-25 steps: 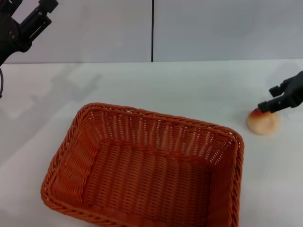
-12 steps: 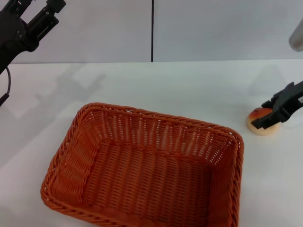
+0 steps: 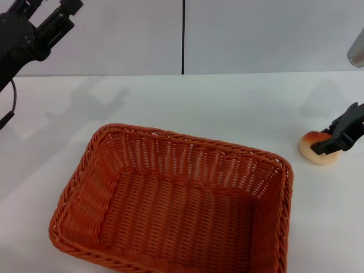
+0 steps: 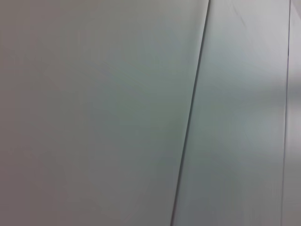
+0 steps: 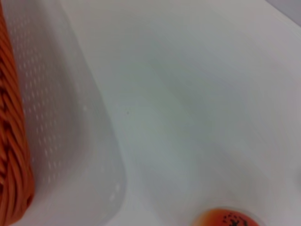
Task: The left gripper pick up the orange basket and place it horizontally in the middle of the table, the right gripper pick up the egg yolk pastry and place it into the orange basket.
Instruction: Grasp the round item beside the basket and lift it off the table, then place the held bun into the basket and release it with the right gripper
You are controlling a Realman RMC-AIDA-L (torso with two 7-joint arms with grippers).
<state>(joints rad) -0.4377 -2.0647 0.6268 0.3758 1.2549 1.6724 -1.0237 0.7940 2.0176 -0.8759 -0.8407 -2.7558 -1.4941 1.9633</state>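
- Setting: white table point(image 3: 187, 96) in front of a grey panelled wall point(image 3: 256, 34); a dark vertical seam point(image 3: 183, 37) runs down the wall near the middle of the head view.
- Right gripper point(image 3: 340, 135): enters from the right edge, low over the table at the egg yolk pastry point(image 3: 317, 149). Black fingers lie across the pastry's right and upper part. Jaws look apart, with dark bars above and below; whether they press on the pastry cannot be told from the head view.
- Right wrist view: own fingers not shown. The pastry's orange top with a few dark specks point(image 5: 229, 219) sits at the frame edge; bare white table surface takes up most of the frame; a strip of woven basket rim point(image 5: 11, 136) lies along one side, with its perforated shadow on the table beside it.
- Egg yolk pastry: small, round, pale beige body, glossy orange-brown patch on top. Rests on the table at the right, well apart from the basket, outside it.
- Left gripper point(image 3: 54, 14): raised at the upper left, in front of the wall, well clear of table and basket. Two fingers stand apart, nothing between them.
- Left wrist view: grey wall panels and seam only.
- Orange basket point(image 3: 170, 199): large, rectangular, orange-brown weave, braided rim, sloping slatted sides. Sits upright on the table in the near middle, long side slightly skewed. Nothing lies inside.
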